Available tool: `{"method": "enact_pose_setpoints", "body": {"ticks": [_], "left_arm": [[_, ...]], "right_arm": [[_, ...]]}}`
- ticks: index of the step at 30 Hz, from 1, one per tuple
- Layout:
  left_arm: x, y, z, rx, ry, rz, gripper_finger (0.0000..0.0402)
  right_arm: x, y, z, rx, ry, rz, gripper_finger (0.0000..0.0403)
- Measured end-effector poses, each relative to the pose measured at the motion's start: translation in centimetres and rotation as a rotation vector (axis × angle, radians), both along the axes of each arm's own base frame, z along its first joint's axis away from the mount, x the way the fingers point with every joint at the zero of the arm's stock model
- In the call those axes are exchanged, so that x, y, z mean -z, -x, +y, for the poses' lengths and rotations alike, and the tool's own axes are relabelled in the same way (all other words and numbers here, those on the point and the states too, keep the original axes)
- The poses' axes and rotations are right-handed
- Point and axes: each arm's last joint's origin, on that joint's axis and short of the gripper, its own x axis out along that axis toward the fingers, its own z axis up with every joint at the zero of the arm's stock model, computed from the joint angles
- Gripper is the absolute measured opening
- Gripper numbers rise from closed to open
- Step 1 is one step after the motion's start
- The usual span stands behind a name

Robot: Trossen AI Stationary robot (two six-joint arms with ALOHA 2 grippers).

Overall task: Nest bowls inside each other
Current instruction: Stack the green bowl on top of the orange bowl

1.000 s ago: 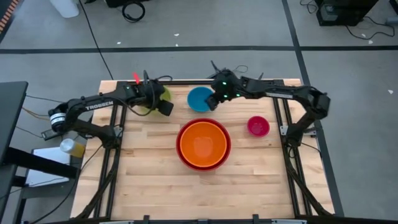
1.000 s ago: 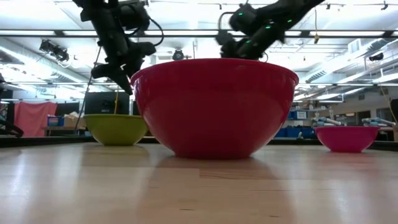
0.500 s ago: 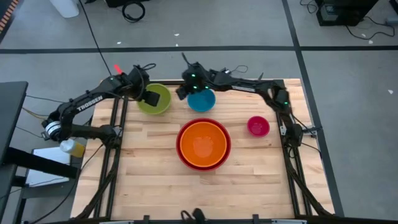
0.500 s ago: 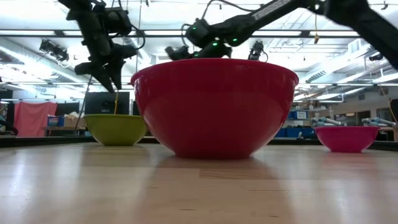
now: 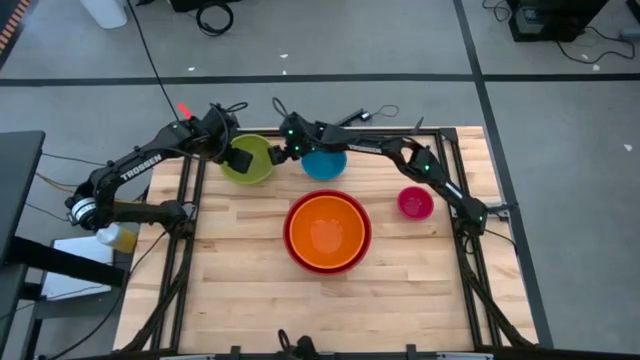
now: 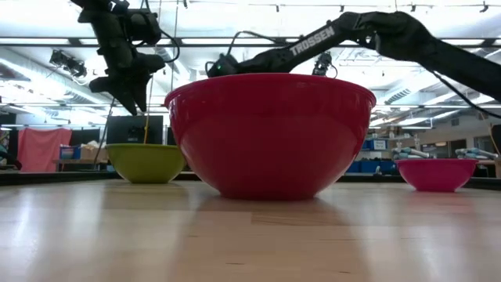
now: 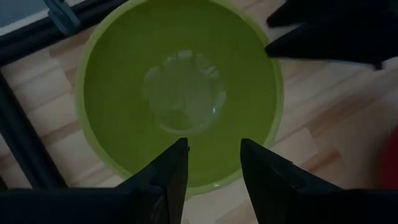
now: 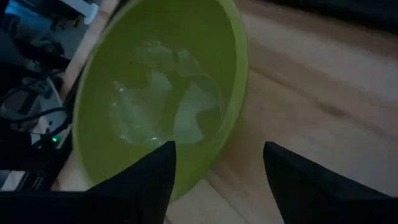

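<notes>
The yellow-green bowl (image 5: 250,165) stands upright on its base at the far left of the table. My left gripper (image 7: 214,158) hangs open above its inside, clear of it (image 6: 125,82). My right gripper (image 8: 217,165) is open too, reaching over from the right. Its fingers stand on either side of that bowl's right rim (image 8: 233,118) without touching. The blue bowl (image 5: 325,163) sits just right of the green one, under my right arm. The orange bowl (image 5: 327,232) rests inside the red bowl (image 6: 270,133) at the table's middle. The small magenta bowl (image 5: 415,203) stands on the right.
The wooden table (image 5: 240,290) has bare room along its near half on both sides of the red bowl. My right arm (image 5: 385,150) stretches low across the far edge above the blue bowl. Black frame bars (image 7: 25,143) run beside the green bowl.
My right gripper has swept from above the blue bowl toward the table's left and gone down, ending at the green bowl's right rim. My left gripper has drawn back a little toward the far left, uncovering most of the green bowl. No bowl has moved.
</notes>
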Motion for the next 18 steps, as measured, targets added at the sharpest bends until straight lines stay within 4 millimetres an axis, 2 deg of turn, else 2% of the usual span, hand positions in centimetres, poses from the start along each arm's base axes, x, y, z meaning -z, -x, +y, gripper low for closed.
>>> {"method": "enact_pose_setpoints", "body": {"ticks": [6,10,14,18], "left_arm": [[0.0,0.0,0.0,0.017,-0.004,0.006,0.0151],[0.0,0.1,-0.1,0.013,0.003,0.009,0.0151],[0.0,0.1,-0.2,0.006,0.012,0.009,0.0151],[0.0,0.1,-0.2,-0.002,0.016,0.007,0.0151]], "right_arm": [[1.7,-0.7,0.1,0.013,-0.035,0.016,0.023],[1.7,-0.9,0.0,0.005,-0.018,-0.003,0.0201],[1.8,-0.9,0.1,-0.032,-0.009,-0.006,0.0149],[1.8,-0.9,0.1,-0.069,-0.013,-0.008,0.008]]}}
